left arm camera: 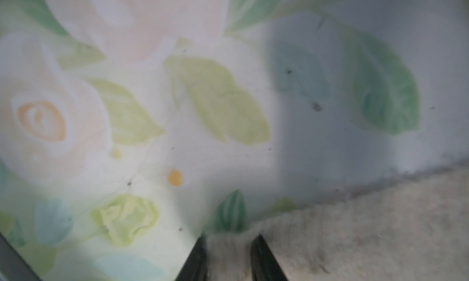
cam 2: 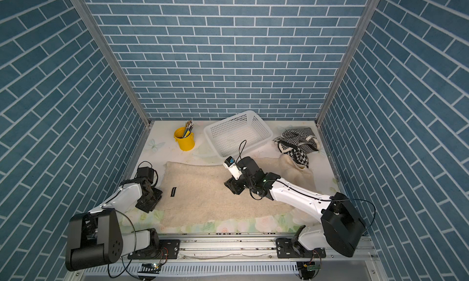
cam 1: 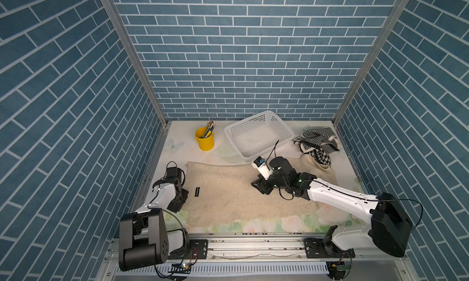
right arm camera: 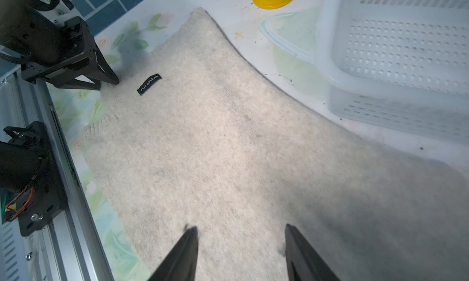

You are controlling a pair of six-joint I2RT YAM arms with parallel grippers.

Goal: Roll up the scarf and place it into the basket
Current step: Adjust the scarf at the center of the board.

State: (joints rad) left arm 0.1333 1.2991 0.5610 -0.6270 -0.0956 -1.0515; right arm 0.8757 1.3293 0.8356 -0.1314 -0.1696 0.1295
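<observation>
The scarf (cam 1: 228,193) (cam 2: 203,198) is a cream woolly cloth with a small black label, spread flat across the flowered table. My left gripper (cam 1: 185,194) (cam 2: 158,194) is at the scarf's left edge, near the label. In the left wrist view it (left arm camera: 229,238) is closing on a tuft of that scarf edge (left arm camera: 368,229). My right gripper (cam 1: 256,184) (cam 2: 229,186) (right arm camera: 241,229) stands open, tips down over the middle of the scarf (right arm camera: 215,140). The white perforated basket (cam 1: 258,135) (cam 2: 238,136) (right arm camera: 396,51) stands behind the scarf with nothing in it.
A yellow bucket (cam 1: 204,139) holding brushes stands at the back, left of the basket. A black-and-white patterned cloth (cam 1: 317,142) lies at the back right, over the scarf's far right end. Blue brick walls close three sides. A metal rail (cam 1: 253,244) runs along the front.
</observation>
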